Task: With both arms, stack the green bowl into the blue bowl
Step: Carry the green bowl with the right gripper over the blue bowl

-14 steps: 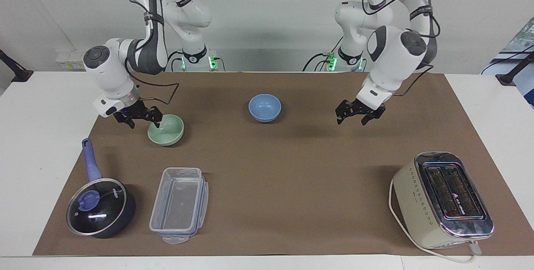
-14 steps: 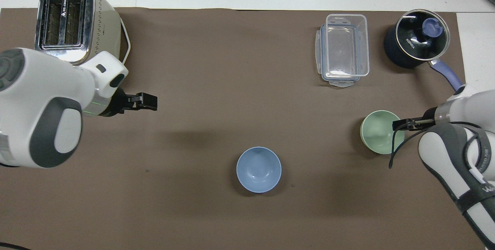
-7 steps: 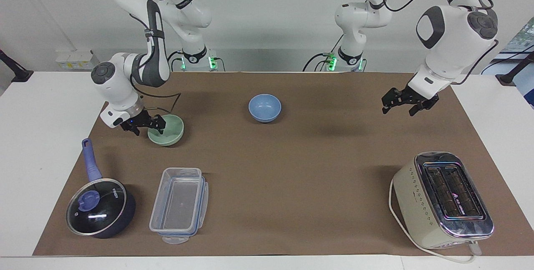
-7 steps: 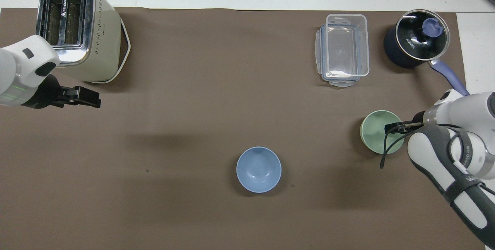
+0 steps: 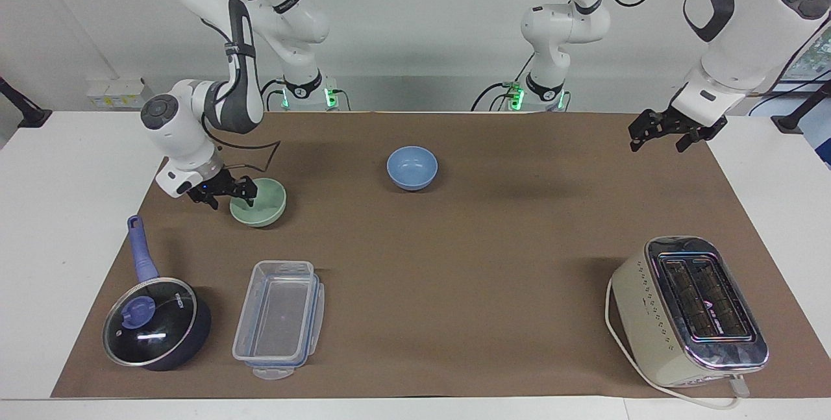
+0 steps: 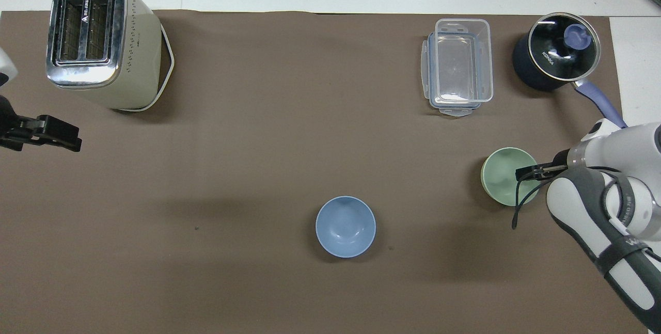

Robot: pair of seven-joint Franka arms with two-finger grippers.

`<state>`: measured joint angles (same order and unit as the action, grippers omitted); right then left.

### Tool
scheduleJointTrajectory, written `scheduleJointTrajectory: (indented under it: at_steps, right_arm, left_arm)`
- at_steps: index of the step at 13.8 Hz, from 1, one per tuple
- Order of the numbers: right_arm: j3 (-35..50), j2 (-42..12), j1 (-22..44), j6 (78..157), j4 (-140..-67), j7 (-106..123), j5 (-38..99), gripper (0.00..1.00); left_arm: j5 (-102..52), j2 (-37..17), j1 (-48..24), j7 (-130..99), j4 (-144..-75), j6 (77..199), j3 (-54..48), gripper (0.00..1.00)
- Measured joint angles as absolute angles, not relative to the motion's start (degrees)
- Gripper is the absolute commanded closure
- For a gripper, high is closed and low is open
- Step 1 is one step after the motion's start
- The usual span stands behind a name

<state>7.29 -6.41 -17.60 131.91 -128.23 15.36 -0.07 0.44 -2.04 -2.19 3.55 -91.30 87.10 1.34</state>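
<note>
Now right hand [image 5: 228, 195] at green bowl [image 5: 261, 204] rim

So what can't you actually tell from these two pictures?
- Whether the right gripper will clamp the green bowl: fingers still apart, facing view.
- The left gripper: its arm is cut off by the overhead view's edge.
- What the saucepan holds: lid glare.

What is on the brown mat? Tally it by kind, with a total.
Bowls: 2, the green bowl and the blue bowl
Saucepans with lid: 1
Clear containers: 1
Toasters: 1
Total: 5
</note>
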Motion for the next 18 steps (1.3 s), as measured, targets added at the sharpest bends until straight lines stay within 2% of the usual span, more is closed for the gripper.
scheduleJointTrajectory:
  at_steps: [2, 6, 11, 15, 18]
  right_arm:
    - [7.29, -6.35, -17.6, 131.87, -128.13, 15.83, -0.07, 0.69]
    - [7.29, -6.29, -17.6, 130.08, -127.05, 16.01, 1.69, 1.0]
    - [7.74, -4.19, -16.28, 124.72, -124.66, 16.64, 3.53, 1.0]
    - [7.99, -0.53, -8.46, 116.67, -120.65, 13.14, 6.98, 1.0]
    - [8.34, 0.85, -0.81, 115.89, -119.83, 5.17, 7.23, 1.0]
  left_arm:
    - [0.45, -2.04, -2.18, 3.55, -90.59, 86.57, 1.35, 0.0]
    - [0.45, -2.08, -2.11, 3.55, -90.59, 85.84, 1.36, 0.0]
    - [0.45, -2.08, -2.01, 3.55, -90.59, 85.84, 1.26, 0.0]
    - [0.45, -2.08, -2.01, 3.55, -90.59, 85.84, 1.28, 0.0]
    - [0.45, -2.08, -2.01, 3.55, -90.59, 85.84, 1.28, 0.0]
